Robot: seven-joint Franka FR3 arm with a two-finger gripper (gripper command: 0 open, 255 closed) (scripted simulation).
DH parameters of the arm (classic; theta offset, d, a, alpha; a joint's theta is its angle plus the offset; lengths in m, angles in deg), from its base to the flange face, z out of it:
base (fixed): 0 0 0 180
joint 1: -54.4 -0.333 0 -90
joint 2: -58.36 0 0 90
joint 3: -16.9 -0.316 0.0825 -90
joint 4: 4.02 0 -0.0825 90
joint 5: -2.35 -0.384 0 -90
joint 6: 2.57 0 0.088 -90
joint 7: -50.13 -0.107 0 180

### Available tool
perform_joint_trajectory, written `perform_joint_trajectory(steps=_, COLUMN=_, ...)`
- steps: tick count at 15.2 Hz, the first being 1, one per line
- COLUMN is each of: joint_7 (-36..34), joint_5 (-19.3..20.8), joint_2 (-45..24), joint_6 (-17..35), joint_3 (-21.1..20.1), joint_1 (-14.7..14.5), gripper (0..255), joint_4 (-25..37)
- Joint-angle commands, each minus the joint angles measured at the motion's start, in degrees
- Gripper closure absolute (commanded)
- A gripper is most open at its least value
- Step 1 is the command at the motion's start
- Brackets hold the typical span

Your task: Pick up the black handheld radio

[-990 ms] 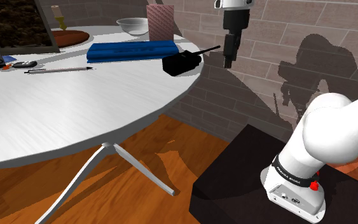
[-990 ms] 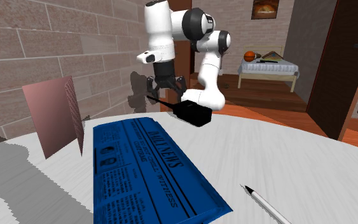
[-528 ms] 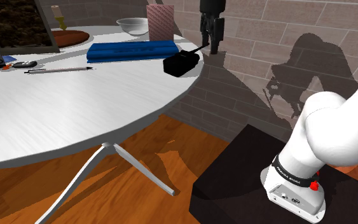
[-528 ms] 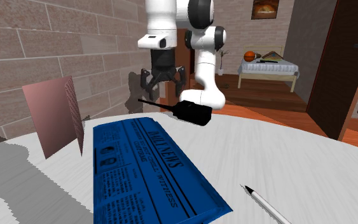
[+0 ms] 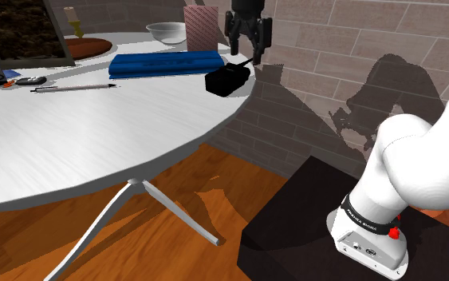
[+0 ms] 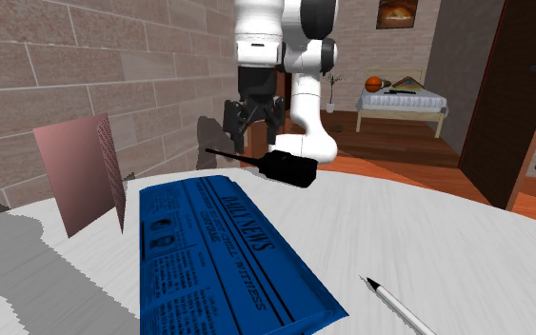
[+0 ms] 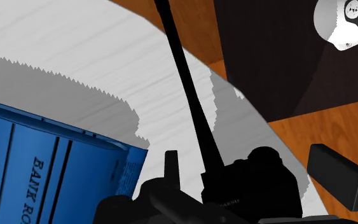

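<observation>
Above the radio (image 5: 227,80), I see my gripper (image 5: 246,51) spread wide, empty; it has slid toward the shoulder view's left.

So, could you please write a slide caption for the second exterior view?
Open gripper hovering above the black handheld radio at the edge of the white table, beside a blue newspaper.

Shoulder view: from beside the stand (image 5: 294,215), facing across the table (image 5: 95,136). Second exterior view: low over the table's far side, facing the arm (image 6: 308,114). Wrist view: close above the radio (image 7: 254,184), common to all three.
</observation>
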Motion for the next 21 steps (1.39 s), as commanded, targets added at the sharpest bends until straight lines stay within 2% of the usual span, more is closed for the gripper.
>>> perform_joint_trajectory(steps=1, joint_7=0.2, joint_5=0.1, joint_2=0.4, joint_6=1.4, joint_3=0.1, joint_1=0.0, gripper=0, joint_4=-1.7)
perform_joint_trajectory(steps=5, joint_7=0.1, joint_5=0.1, joint_2=0.7, joint_6=3.3, joint_3=0.1, joint_1=0.0, gripper=0, joint_4=-4.0)
perform_joint_trajectory(steps=6, joint_7=0.1, joint_5=0.1, joint_2=0.7, joint_6=3.4, joint_3=0.1, joint_1=0.0, gripper=255, joint_4=-4.1)
perform_joint_trajectory(steps=15, joint_7=0.1, joint_5=0.1, joint_2=0.7, joint_6=3.3, joint_3=0.1, joint_1=0.0, gripper=255, joint_4=-4.0)
perform_joint_trajectory(steps=21, joint_7=0.4, joint_5=0.0, joint_2=-0.2, joint_6=-1.2, joint_3=0.0, joint_1=-0.1, gripper=255, joint_4=1.5)
